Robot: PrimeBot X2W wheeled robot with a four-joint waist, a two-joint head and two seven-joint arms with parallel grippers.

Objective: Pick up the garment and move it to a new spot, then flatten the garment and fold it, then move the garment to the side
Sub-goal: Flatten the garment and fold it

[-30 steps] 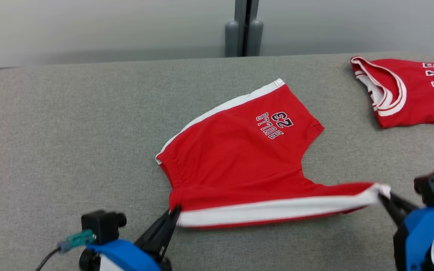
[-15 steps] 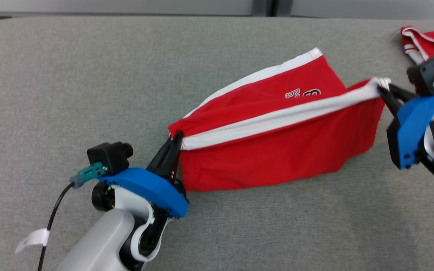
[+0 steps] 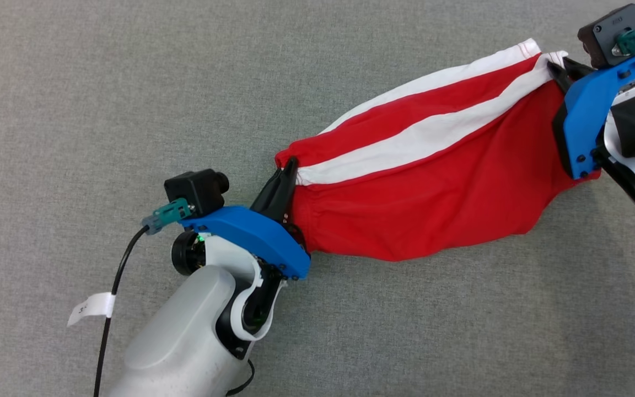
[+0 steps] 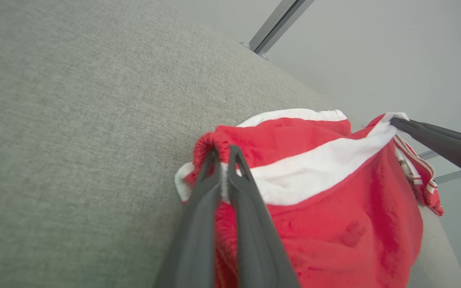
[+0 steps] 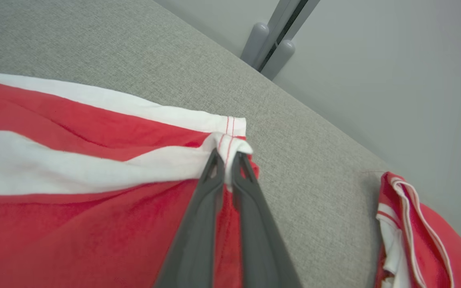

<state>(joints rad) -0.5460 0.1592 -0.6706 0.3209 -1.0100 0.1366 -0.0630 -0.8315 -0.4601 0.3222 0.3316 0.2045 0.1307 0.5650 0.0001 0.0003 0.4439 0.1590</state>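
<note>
Red shorts [image 3: 433, 204] lie doubled on the grey surface [image 3: 75, 110], near striped edge newly swung over the far one, left end effector [image 3: 290, 168] and right end effector [image 3: 555, 67] pinched tight on its ends, the fold seemingly half made.

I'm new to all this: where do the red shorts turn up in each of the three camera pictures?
Head view: the red shorts stretch from the centre to the upper right, above the grey surface.
Left wrist view: they sit from the centre to the lower right.
Right wrist view: they cover the left half.
Shared landmark: the white stripe running along the shorts.
</note>
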